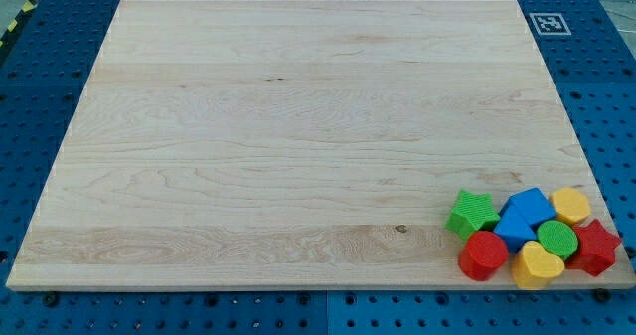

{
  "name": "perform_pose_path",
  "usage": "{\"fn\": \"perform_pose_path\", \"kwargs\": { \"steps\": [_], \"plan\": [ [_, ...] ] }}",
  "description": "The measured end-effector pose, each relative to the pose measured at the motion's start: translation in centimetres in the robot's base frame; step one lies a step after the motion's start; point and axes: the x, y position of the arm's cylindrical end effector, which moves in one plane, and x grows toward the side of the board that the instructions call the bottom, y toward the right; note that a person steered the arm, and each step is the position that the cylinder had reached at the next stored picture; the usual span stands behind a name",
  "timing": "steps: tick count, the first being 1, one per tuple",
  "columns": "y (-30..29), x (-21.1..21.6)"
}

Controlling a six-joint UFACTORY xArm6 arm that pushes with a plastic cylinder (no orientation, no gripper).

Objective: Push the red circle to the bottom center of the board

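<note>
The red circle [483,254] lies near the board's bottom right, at the left lower edge of a tight cluster of blocks. Touching it are a green star [472,214] above and a blue triangle to its upper right. A yellow heart [537,264] sits just right of it. A blue cube, a green circle [556,238], a yellow circle-like block [571,205] and a red star [595,248] fill the rest of the cluster. My tip does not show in the camera view.
The wooden board [298,136] lies on a blue perforated table. A black-and-white marker tag [549,23] sits at the board's top right corner. The cluster lies close to the board's bottom and right edges.
</note>
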Motion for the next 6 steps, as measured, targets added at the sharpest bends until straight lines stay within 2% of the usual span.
{"fn": "perform_pose_path", "kwargs": {
  "steps": [1, 6],
  "plan": [
    [-2.9, 0.0],
    [-6.9, 0.1]
  ]
}}
